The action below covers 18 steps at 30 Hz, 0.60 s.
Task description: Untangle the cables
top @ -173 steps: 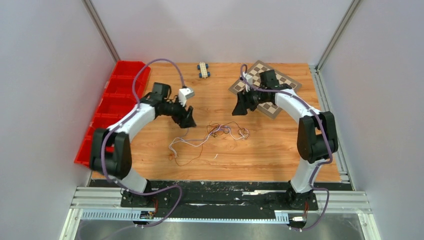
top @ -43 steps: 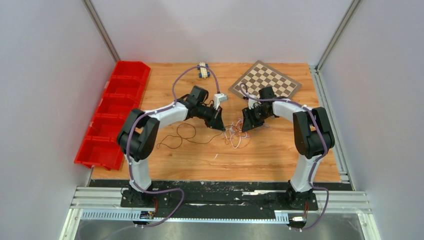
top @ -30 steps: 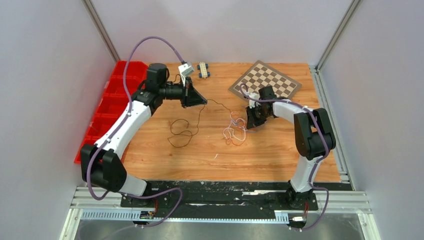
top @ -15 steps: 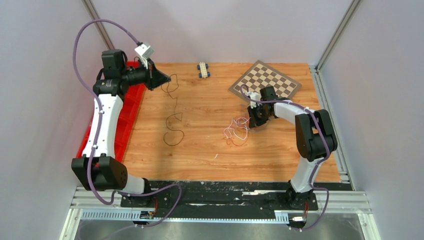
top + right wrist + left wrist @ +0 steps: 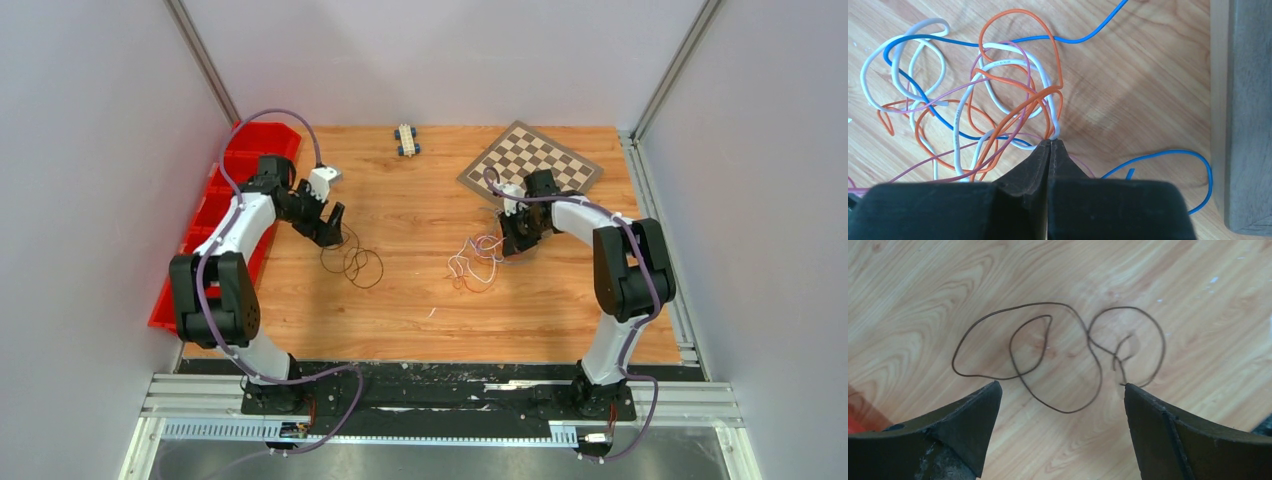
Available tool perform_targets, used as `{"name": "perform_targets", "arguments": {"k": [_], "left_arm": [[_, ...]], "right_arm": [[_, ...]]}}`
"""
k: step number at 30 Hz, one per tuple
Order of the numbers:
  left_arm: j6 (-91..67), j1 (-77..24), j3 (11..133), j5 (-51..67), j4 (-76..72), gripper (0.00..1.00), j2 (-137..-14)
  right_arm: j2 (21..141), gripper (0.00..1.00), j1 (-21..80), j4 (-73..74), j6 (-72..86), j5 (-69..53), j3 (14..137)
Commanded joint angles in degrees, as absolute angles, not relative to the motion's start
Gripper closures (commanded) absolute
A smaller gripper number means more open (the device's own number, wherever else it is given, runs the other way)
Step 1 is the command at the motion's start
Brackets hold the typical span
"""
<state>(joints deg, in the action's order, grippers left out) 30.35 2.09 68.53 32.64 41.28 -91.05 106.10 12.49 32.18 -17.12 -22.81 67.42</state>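
**One wire lies apart; the rest are bunched at your right gripper**

Nearest you, the cables [image 5: 478,262] lie tangled on the table [image 5: 420,305], white, orange, blue and pale purple, just in front of the chessboard [image 5: 545,155]. Your right gripper [image 5: 1050,142] is clenched on orange and white strands at the tangle's chessboard side. Well left of the chessboard, a single dark wire [image 5: 1089,338] lies in loose loops, apart from the tangle. Your left gripper [image 5: 1061,386] hangs over it, jaws wide, holding nothing. Farther back, left of the chessboard, sits a small toy [image 5: 406,139].
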Motion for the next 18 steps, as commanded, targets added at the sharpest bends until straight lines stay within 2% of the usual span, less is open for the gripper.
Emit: {"name": "perform_targets", "arguments": {"k": [1, 9, 15, 18], "left_arm": [[34.3, 0.8, 69.9, 25.5, 36.0, 0.00, -95.6], [40.4, -1.4, 69.3, 20.1, 29.8, 0.00, -104.1], [38.9, -2.1, 74.4, 26.4, 35.6, 0.01, -107.4], [37.2, -2.4, 76.6, 32.0, 42.8, 0.07, -108.6]], "right_arm": [[106.9, 1.00, 12.3, 33.9, -18.4, -25.7, 70.7], [108.3, 1.00, 12.3, 35.6, -17.8, -26.5, 72.3], [108.4, 1.00, 12.3, 36.0, -17.6, -26.1, 72.8], [108.5, 1.00, 12.3, 35.9, -17.6, -26.1, 72.9]]}}
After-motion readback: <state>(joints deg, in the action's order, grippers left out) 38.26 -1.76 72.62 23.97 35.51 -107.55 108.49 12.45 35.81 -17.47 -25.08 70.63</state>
